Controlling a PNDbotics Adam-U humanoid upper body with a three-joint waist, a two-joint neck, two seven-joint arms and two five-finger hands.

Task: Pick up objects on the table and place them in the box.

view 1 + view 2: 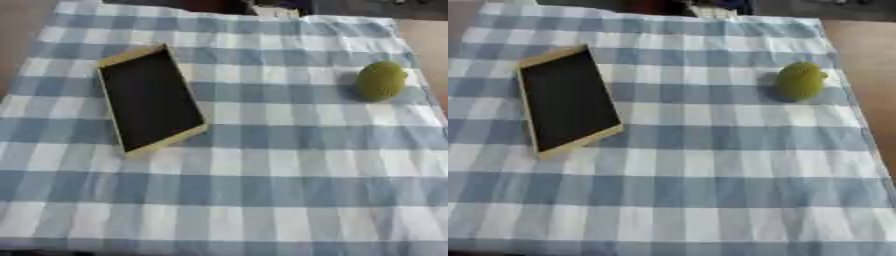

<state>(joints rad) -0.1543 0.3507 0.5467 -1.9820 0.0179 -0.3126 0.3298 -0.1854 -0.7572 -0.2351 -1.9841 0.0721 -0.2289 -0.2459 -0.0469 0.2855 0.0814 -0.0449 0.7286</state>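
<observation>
Hands of the robot appear in neither view, so how open they are, or whether they have hold of anything, cannot be told. Little is hidden on the desk [430,35], but its brown surface shows only at the far corners, because a cloth [262,190] of pale blue and white checks covers nearly all of it, with soft wrinkles toward the right edge. At the far edge some dark shapes and a small pale thing are cut off and too blurred to name. On the left part of the cloth lies the box [150,100], shallow and rectangular, with a light wooden-looking rim and a flat black inside, turned a little askew. Well apart from it, near the right edge, rests a rounded yellow-green object [381,80] with a dull, slightly rough skin, like a fruit.
</observation>
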